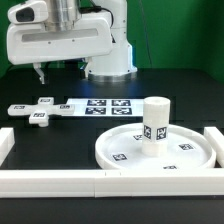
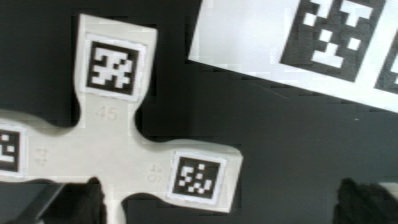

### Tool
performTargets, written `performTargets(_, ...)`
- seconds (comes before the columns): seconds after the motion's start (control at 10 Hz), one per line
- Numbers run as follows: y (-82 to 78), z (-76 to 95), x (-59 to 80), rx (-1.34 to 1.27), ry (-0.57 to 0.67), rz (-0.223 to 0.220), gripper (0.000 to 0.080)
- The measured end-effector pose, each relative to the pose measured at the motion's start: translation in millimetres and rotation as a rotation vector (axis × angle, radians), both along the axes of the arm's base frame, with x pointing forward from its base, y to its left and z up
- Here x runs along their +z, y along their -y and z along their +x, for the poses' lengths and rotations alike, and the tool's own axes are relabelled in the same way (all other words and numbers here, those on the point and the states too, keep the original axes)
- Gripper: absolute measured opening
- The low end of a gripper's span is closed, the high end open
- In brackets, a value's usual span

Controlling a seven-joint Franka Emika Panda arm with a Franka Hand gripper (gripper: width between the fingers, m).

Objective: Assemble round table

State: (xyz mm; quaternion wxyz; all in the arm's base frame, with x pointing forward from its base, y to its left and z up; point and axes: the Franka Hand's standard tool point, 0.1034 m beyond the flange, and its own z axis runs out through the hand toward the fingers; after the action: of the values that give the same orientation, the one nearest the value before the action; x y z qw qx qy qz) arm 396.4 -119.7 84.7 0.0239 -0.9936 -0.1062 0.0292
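In the exterior view we see a white robot arm (image 1: 60, 35) filling the upper left of the frame, with its gripper (image 1: 40, 73) hanging down over a black table (image 1: 185, 95). Directly below the gripper, and clearly apart from it, a white cross-shaped piece (image 1: 40, 109) lies flat at the middle of the exterior view's left, small black-and-white tags on its arms. Just beside the cross, toward the centre of the frame, lies the flat marker board (image 1: 106, 107). In the lower right of the frame sits the large rimmed round disc (image 1: 190, 155), and the short thick post (image 1: 153, 120) stands upright on it, a tag on its side. White border rails (image 1: 90, 183) run along the lower edge and up both sides. From this view we can see a wide gap between the jaws. In the wrist view the cross-shaped piece (image 2: 111, 140) lies flat beneath the camera, three tagged arms in sight, with a corner of the marker board (image 2: 302, 40) near it. The dark fingertips (image 2: 368, 195) show only at opposite margins, so the jaws stand wide apart and grip nothing; one arm of the cross reaches into the gap between them, nearer one fingertip than the other.
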Motion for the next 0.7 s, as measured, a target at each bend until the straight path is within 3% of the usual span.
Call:
performTargets(0.2, 0.8, -0.5, -1.2, 0.004, -0.001, 0.000, 0.0649)
performTargets(0.4, 19.0, 6.4, -7.1, 0.229, 0.021, -0.026, 0.0649)
performTargets(0.7, 18.6, 15.5, -3.0, 0.268, 0.032, -0.028, 0.0649)
